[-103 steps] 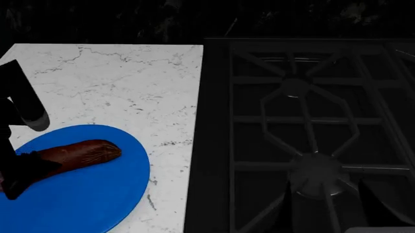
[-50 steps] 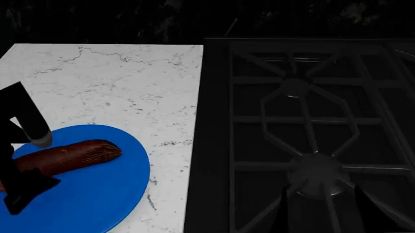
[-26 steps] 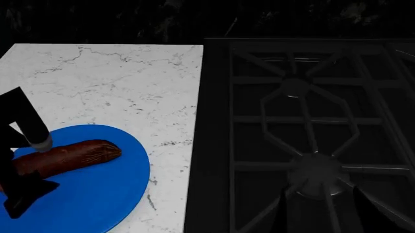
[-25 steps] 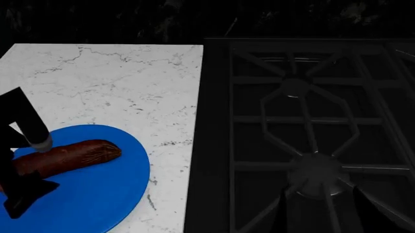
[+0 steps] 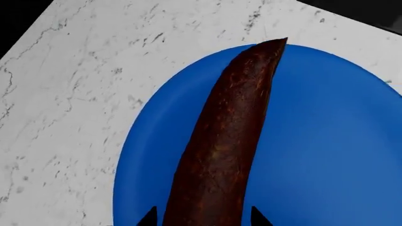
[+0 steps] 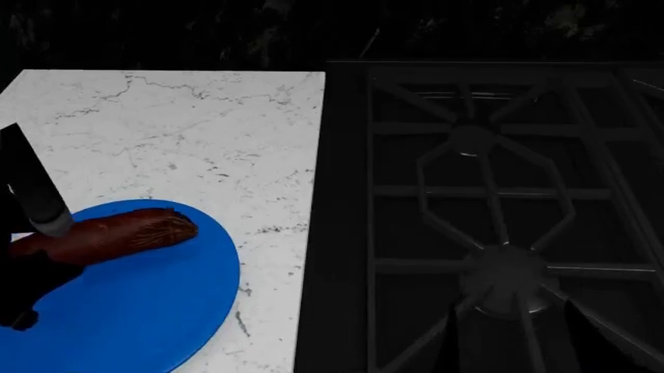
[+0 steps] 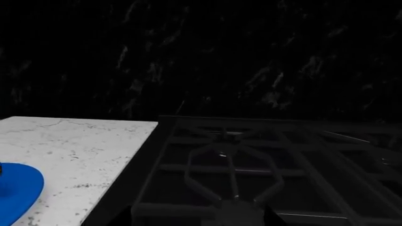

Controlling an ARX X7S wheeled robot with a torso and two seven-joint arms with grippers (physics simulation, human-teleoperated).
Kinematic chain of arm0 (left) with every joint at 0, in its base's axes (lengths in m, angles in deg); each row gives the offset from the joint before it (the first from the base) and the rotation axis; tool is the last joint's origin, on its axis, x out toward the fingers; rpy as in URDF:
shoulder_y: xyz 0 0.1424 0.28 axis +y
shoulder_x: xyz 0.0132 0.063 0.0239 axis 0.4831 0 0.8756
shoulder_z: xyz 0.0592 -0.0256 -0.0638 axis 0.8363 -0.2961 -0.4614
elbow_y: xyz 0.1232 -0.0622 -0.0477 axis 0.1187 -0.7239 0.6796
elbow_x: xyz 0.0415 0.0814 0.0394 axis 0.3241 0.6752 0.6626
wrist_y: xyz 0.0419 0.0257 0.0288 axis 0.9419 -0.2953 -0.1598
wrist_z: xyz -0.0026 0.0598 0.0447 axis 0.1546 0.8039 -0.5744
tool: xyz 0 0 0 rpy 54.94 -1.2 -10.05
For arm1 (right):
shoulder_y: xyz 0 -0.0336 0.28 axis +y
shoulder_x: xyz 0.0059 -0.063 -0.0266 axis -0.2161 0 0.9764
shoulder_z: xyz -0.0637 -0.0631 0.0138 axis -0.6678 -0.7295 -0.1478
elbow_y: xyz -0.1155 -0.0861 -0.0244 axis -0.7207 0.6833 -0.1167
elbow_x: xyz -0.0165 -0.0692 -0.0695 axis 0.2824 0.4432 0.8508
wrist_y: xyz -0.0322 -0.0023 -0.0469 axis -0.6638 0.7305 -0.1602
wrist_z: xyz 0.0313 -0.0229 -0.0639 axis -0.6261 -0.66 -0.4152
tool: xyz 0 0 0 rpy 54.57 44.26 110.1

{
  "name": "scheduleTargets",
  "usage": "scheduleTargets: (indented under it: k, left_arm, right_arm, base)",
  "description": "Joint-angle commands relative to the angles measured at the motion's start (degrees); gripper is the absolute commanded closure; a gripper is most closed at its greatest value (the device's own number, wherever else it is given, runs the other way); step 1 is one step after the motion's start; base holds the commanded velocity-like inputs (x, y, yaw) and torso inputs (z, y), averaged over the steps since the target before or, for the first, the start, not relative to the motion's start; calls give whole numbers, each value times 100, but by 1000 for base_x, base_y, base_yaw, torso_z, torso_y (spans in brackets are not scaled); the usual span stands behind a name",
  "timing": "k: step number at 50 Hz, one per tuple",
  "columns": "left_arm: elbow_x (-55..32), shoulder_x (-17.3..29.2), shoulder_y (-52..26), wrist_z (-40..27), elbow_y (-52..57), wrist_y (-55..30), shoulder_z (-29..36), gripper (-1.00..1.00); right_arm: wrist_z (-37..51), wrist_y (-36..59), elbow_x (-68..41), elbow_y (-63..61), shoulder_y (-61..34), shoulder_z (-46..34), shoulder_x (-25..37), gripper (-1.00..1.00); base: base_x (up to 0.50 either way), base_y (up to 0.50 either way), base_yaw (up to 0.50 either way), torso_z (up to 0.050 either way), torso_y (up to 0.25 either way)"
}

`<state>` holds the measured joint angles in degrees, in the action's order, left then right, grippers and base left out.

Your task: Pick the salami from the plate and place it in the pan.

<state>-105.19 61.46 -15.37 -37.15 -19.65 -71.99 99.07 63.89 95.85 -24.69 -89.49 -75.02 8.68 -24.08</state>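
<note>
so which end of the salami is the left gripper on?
The end opposite the tapered tip. The left gripper straddles the salami there, while the tip points across the plate toward the stove.

Kitchen (simulated); marble countertop (image 6: 207, 132) beside gas stove grates (image 6: 487, 217); dark backsplash (image 7: 251, 56)

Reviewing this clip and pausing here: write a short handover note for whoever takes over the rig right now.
Left gripper: fingers straddle the salami at its near end; apparently shut on it.
Right gripper: fingers in view over the stove grate; the right wrist camera looks over the stove grate.
Salami: over the blue plate, tapered tip toward the stove; whether it is lifted clear of the plate I cannot tell.
Pan: not visible in any view; the burners in sight are bare.
Done: the grasp, apparently.
Left: lift, find the pan, carry the salami over and place it inside.
</note>
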Motion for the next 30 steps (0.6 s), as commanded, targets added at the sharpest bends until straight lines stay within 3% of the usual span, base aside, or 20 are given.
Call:
scheduleTargets:
  k: [1, 8, 14, 21, 30]
  left_arm:
    - [-358, 662, -540, -34, 1440, -432, -431, 100]
    - [-429, 786, -807, 123, 2094, -502, -417, 100]
    - [-481, 613, -356, -258, 2008, 44, -681, 100]
    - [-359, 503, -585, 15, 1976, 39, -445, 100]
    - [-94, 350, -1031, 405, 1625, 178, -205, 100]
  right_arm:
    - [33, 23, -27, 41, -167, -111, -13, -100]
    - [-42, -66, 0, 329, -585, -259, -55, -100]
    - [-316, -486, 28, 747, -768, -339, -154, -100]
    - [-429, -752, 112, 1146, -854, -410, -245, -100]
    - [-373, -962, 118, 1096, -671, -336, -344, -100]
  base:
    - [0, 0, 0, 0, 10]
    - [0, 0, 0, 0, 0]
    - [0, 0, 0, 0, 0]
    - [0, 0, 0, 0, 0]
    - [1, -483, 0, 0, 0]
